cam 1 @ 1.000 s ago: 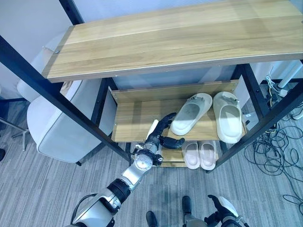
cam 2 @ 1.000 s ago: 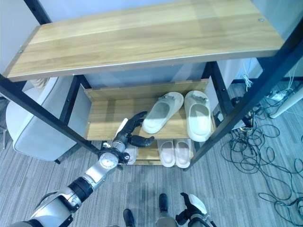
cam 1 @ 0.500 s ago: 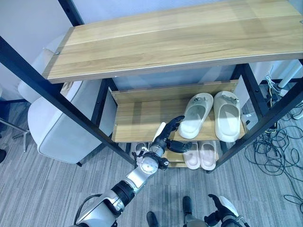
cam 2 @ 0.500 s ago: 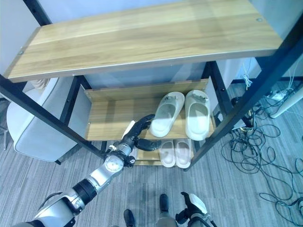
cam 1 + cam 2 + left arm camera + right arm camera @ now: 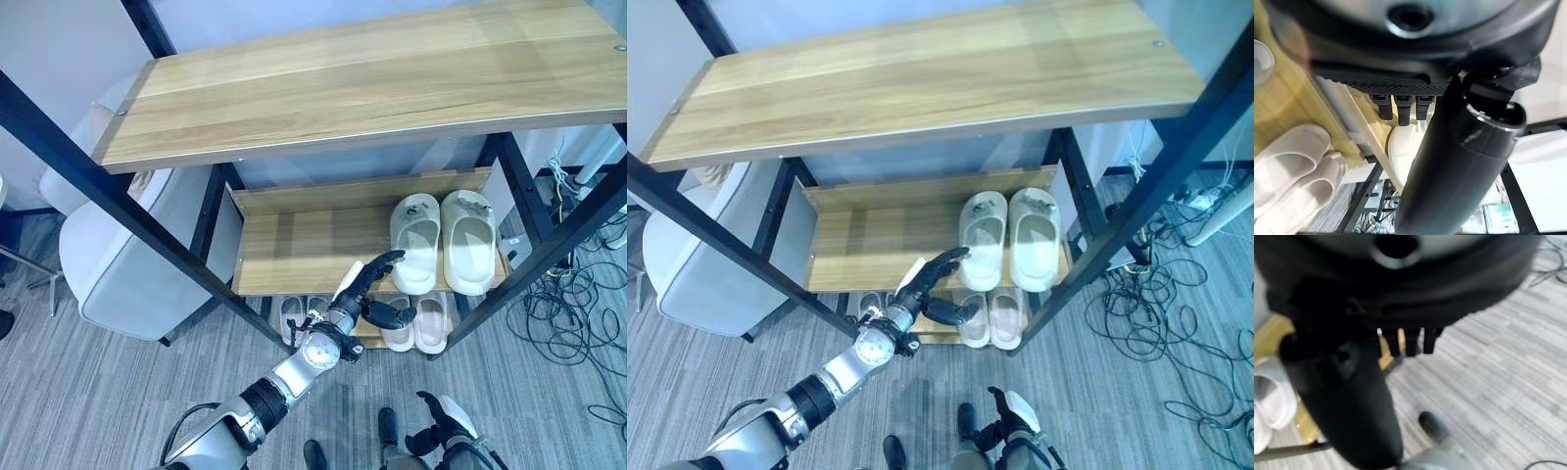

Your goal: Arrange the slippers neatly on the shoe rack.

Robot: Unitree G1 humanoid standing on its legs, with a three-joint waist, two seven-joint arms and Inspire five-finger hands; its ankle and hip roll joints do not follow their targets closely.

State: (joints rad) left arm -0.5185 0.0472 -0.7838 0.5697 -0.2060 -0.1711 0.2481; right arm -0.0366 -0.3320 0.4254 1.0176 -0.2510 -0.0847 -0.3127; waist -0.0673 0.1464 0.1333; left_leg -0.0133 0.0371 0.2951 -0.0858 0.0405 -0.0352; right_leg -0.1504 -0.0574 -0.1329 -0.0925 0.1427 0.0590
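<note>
Two cream slippers stand side by side on the right of the rack's middle shelf (image 5: pixel 294 250), the left slipper (image 5: pixel 416 255) parallel to the right slipper (image 5: pixel 470 253). My left hand (image 5: pixel 367 294) reaches up to the shelf's front edge, open, with its straight fingertips (image 5: pixel 394 258) against the left slipper's heel and its thumb (image 5: pixel 392 315) spread below the shelf. In the left wrist view that slipper (image 5: pixel 1400 147) shows just past the fingers. My right hand (image 5: pixel 441 431) hangs low near the floor, fingers relaxed and holding nothing.
A pale pink pair (image 5: pixel 416 323) and a grey pair (image 5: pixel 299 315) sit on the bottom shelf. The wide top shelf (image 5: pixel 372 88) overhangs the work. A white chair (image 5: pixel 127 264) stands left of the rack, and tangled cables (image 5: pixel 578 294) lie on the right.
My left hand has moved right along the shelf's front. The left slipper has turned from slanted to straight and shifted right, beside the right one.
</note>
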